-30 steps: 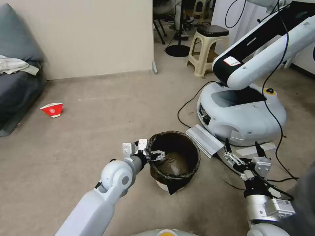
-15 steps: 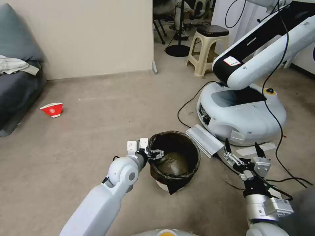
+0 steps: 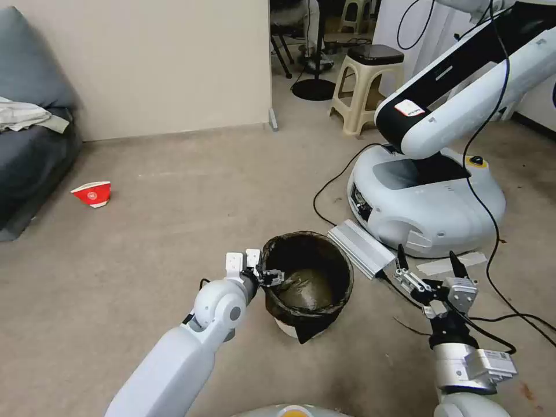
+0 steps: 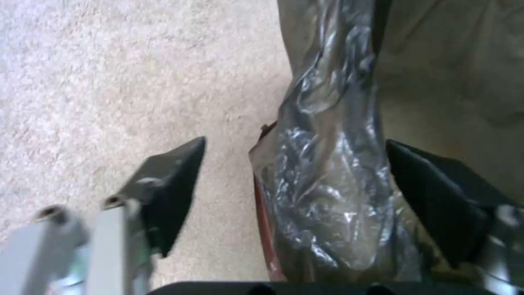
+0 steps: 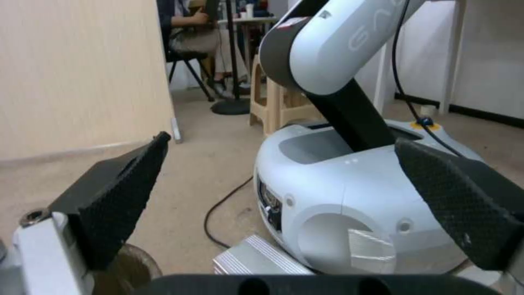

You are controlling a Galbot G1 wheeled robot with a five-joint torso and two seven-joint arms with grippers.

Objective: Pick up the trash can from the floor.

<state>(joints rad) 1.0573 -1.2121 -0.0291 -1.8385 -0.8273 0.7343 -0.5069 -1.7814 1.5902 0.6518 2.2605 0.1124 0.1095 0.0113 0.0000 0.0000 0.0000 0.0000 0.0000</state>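
Note:
The trash can (image 3: 307,284), a small round bin lined with a crinkled dark bag, stands on the beige floor (image 3: 174,231) just in front of me. My left gripper (image 3: 270,277) is at its near-left rim. In the left wrist view the left gripper (image 4: 296,141) is open, with one finger outside the can and one inside, and the bag-covered rim (image 4: 322,172) runs between them. My right gripper (image 3: 427,262) hangs open to the right of the can, holding nothing. In the right wrist view the right gripper (image 5: 282,139) faces the other robot's base.
Another robot's white base (image 3: 425,202) and arm stand at the right, with black cables on the floor and a ribbed aluminium bar (image 3: 362,249) beside the can. A red paper bowl (image 3: 92,193) lies near the grey sofa (image 3: 29,150). A stool (image 3: 365,81) stands behind.
My left gripper has moved down slightly at the can's near-left rim, and the forearm has shifted a little right. The right arm and the can have not moved.

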